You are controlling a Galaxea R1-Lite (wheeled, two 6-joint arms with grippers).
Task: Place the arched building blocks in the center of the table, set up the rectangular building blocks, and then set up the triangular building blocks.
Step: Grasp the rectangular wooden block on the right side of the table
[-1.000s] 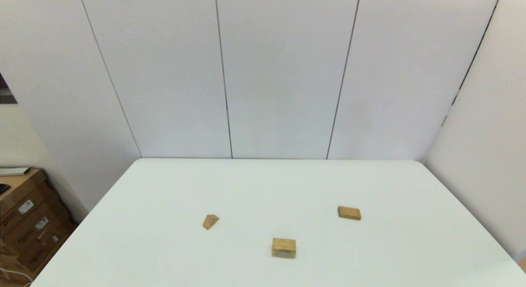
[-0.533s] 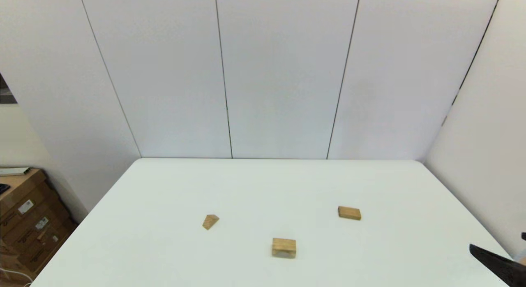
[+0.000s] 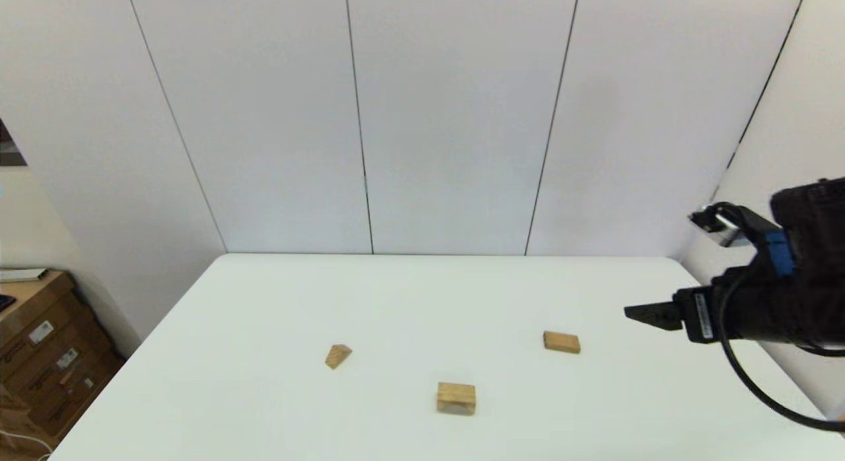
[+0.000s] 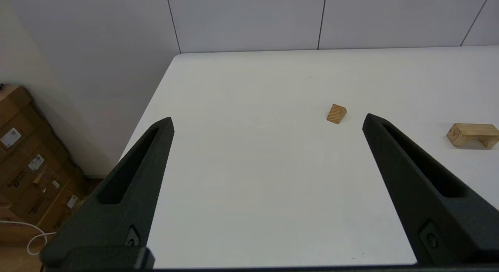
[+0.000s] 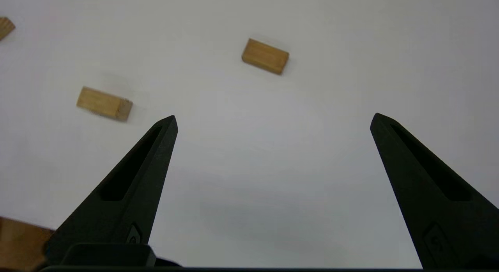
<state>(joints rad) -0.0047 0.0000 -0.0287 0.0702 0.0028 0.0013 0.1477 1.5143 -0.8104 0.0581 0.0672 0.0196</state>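
White worktop [image 3: 422,296] held arch [image 3: 456,398], slab [image 3: 561,342] and prism [image 3: 338,356] lying apart, nothing yet placed; our right gripper [image 3: 650,314] hovered near the slab, left gripper [image 4: 267,122] parked, both fingers spread wide.

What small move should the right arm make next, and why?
Probably lower the right gripper toward the arch block, jaws open. It hangs high over the table's right side, holding nothing, and all three blocks lie untouched; the arch goes first.

Brown cardboard boxes with white labels [image 3: 46,362] stand stacked at eight o'clock, below grey wall panels [image 3: 449,117] spanning twelve o'clock.
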